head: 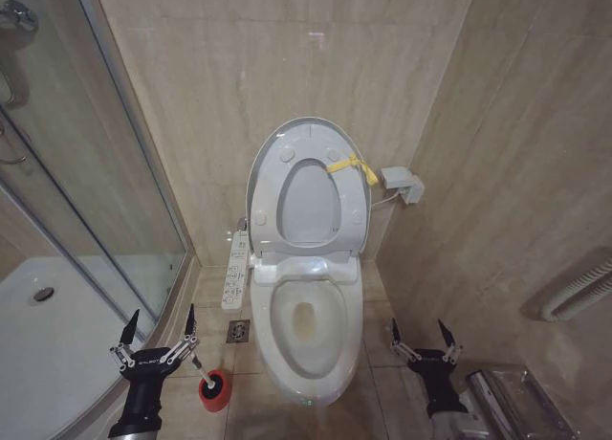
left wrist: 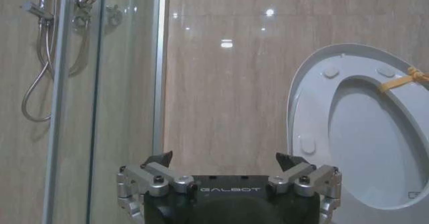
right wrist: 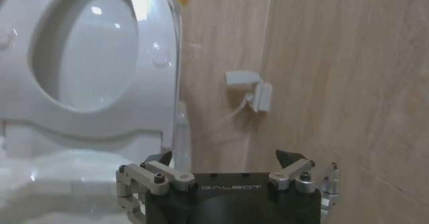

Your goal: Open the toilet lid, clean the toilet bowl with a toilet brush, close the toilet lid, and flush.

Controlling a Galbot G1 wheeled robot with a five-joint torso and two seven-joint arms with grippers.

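Beige tile surrounds the toilet bowl (head: 308,330), toilet lid (head: 308,187) already upright—so the wide-open, empty left hand (head: 159,337) should close squarely on the toilet brush (head: 205,373) handle just beside it; right hand (head: 422,341) idles open.

I am in a small tiled bathroom. Beige stone-look tiles (head: 287,67) cover walls and floor. Ahead of me stands a bidet-type toilet bowl (head: 308,337) with its toilet lid (head: 271,172) raised against the wall and a button panel arm (head: 235,271) alongside. On my left a glass shower enclosure (head: 86,172) holds a white tray (head: 57,335) and a hose (left wrist: 37,83). A floor drain (head: 238,331) sits beside the bowl.
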